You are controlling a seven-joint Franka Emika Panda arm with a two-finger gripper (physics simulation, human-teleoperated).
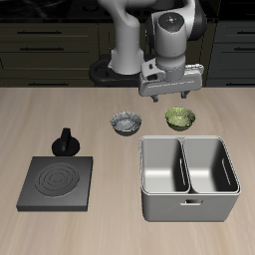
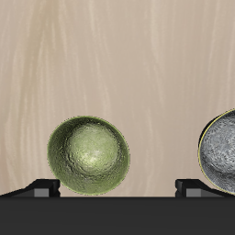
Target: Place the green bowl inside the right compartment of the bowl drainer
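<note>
Fingers spread, the gripper (image 1: pixel 171 98) hovers above the green bowl (image 1: pixel 179 119) just behind the bowl drainer (image 1: pixel 189 204), apparently lining up a grasp.

Two small bowls: one green bowl (image 1: pixel 179 119), one grey-white patterned bowl (image 1: pixel 126 124) | one bowl drainer (image 1: pixel 189 204) with two wells | one black stove plate (image 1: pixel 57 183) | one black stove knob (image 1: pixel 66 142)

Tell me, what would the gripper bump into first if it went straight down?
Probably the green bowl, under one of the fingers; the gripper seems slightly nearer to it than to the grey bowl, though depth is unclear.
</note>
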